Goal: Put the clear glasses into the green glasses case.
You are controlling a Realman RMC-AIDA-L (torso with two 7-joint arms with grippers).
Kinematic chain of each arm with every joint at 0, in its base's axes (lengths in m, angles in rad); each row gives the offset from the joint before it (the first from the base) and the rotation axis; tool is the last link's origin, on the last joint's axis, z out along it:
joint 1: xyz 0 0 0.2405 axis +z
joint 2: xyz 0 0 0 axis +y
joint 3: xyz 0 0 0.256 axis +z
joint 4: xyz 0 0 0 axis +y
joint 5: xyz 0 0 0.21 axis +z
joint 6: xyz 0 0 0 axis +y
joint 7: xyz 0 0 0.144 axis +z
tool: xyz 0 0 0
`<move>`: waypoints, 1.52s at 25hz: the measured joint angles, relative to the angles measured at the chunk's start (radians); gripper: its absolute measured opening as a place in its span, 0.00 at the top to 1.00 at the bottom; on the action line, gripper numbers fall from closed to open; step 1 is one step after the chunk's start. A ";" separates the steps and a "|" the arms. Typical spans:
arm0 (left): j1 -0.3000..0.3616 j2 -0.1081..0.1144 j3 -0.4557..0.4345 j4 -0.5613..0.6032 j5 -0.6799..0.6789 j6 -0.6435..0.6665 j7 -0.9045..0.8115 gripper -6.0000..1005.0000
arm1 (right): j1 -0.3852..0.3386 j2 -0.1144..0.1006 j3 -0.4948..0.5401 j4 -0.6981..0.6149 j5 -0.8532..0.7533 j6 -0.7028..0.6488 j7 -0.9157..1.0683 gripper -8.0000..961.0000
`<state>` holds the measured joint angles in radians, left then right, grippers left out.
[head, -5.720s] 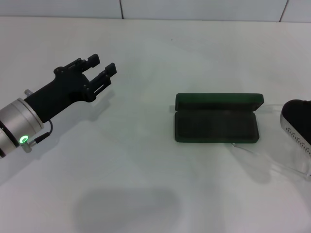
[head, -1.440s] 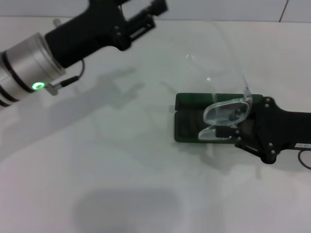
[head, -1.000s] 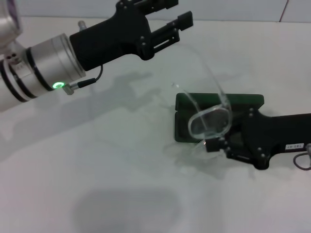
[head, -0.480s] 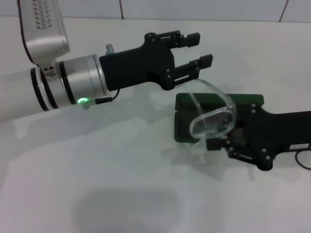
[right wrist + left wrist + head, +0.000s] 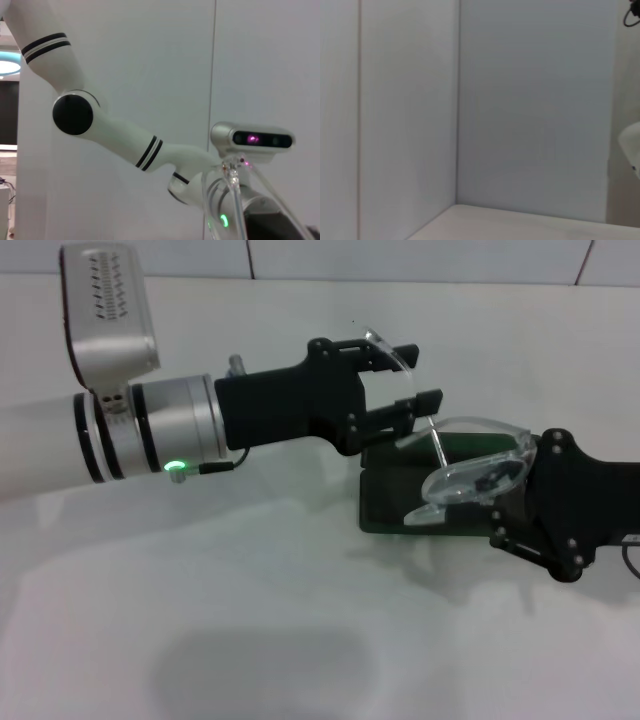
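Note:
The green glasses case (image 5: 385,510) lies open on the white table at centre right, its lid (image 5: 465,445) standing behind. Just above it my right gripper (image 5: 495,490), reaching in from the right, is shut on the front of the clear glasses (image 5: 465,480). The lenses tilt over the case. One thin clear arm (image 5: 425,425) rises and curves between the fingers of my left gripper (image 5: 412,375), which is open and comes in from the left above the case's back left corner. In the right wrist view the clear arms (image 5: 235,200) show close up, with the left arm behind.
White walls (image 5: 520,100) stand behind the table's back edge. The left arm's silver wrist (image 5: 150,430) and white forearm stretch across the left half of the table. The left wrist view shows only wall and a strip of table.
The right gripper has risen and brought the glasses over the case. The left gripper has edged right, and a clear arm now lies between its fingers.

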<state>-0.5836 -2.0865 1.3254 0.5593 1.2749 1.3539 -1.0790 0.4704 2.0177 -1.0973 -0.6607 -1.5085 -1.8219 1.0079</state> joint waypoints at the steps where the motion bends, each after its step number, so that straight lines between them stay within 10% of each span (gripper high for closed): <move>1: -0.001 0.000 0.008 0.000 0.000 0.000 0.000 0.38 | 0.000 0.000 0.005 0.003 0.005 0.000 -0.006 0.87; 38: 0.078 0.027 -0.176 0.010 0.024 -0.011 -0.025 0.37 | -0.010 -0.004 0.056 -0.006 -0.002 -0.186 -0.103 0.87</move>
<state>-0.5051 -2.0598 1.1489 0.5690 1.2993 1.3432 -1.1044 0.4604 2.0140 -1.0413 -0.6669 -1.5104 -2.0083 0.9047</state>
